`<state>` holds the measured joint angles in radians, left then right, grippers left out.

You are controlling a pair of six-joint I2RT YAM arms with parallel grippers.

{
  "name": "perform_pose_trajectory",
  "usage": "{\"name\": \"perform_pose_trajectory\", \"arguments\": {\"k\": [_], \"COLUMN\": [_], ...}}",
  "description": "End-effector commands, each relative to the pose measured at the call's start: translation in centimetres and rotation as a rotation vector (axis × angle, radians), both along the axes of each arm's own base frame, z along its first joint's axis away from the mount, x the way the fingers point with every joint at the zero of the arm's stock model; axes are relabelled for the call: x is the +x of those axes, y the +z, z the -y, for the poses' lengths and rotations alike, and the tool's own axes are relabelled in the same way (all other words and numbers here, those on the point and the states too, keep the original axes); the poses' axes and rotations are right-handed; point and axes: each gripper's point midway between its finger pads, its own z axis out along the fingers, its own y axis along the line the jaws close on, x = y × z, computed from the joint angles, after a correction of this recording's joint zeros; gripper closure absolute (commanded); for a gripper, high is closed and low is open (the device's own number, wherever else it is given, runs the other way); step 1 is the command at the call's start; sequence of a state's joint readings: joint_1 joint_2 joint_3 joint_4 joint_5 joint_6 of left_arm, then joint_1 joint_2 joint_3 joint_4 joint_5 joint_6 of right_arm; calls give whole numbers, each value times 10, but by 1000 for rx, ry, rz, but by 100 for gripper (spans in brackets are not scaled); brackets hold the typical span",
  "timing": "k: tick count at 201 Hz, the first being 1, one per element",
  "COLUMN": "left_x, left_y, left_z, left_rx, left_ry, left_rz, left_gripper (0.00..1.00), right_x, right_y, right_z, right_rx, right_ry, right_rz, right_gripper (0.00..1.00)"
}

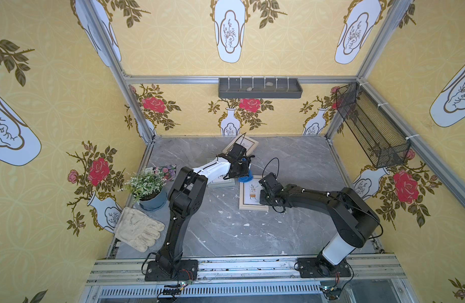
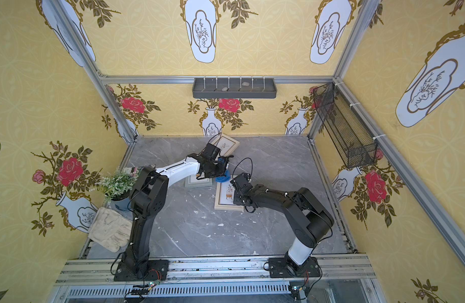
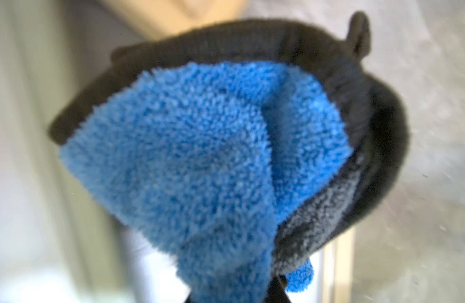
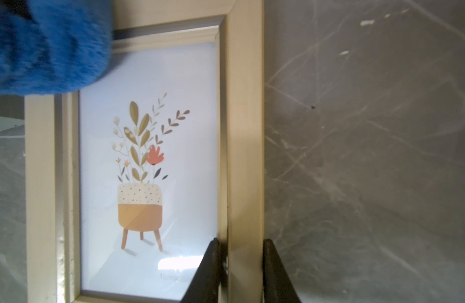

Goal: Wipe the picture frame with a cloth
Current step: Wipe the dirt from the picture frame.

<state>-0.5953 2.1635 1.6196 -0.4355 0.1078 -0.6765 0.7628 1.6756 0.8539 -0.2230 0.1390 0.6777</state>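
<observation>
Plush bright-blue microfibre cloth (image 3: 199, 157) with black edge trim and a small black loop fills the left wrist view, blurred and bunched. Its gathered end is pinched in the left hand (image 1: 245, 169), whose fingers are almost wholly cut off at that picture's edge. In both top views the cloth hangs at the far left corner of a pale wooden picture frame (image 1: 249, 194) holding a potted-plant print, which lies flat on the grey marbled table (image 1: 226, 230). The right wrist view shows blue pile covering that corner; whether it presses on the glass is unclear. The right hand (image 4: 242, 272) pinches the long rail of the picture frame nearest the right arm, one black finger on the glass side and one outside. Two more frames lie farther back, a pale one (image 1: 248, 143) and a grey-green one (image 1: 222, 182), both partly hidden by the left arm.
</observation>
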Motion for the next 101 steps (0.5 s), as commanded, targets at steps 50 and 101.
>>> {"name": "perform_pose_trajectory", "arguments": {"k": [50, 101], "left_x": [-131, -82], "left_y": [-29, -26], "left_z": [-4, -15], "left_rx": [41, -80], "left_ry": [-96, -16], "left_rz": [-147, -135], "left_gripper": [100, 100], "right_x": [-26, -25], "right_y": [-23, -23], "right_z": [26, 24], "right_rx": [-107, -107], "right_ry": [8, 15], "right_rz": [-123, -126], "right_gripper": [90, 90]}}
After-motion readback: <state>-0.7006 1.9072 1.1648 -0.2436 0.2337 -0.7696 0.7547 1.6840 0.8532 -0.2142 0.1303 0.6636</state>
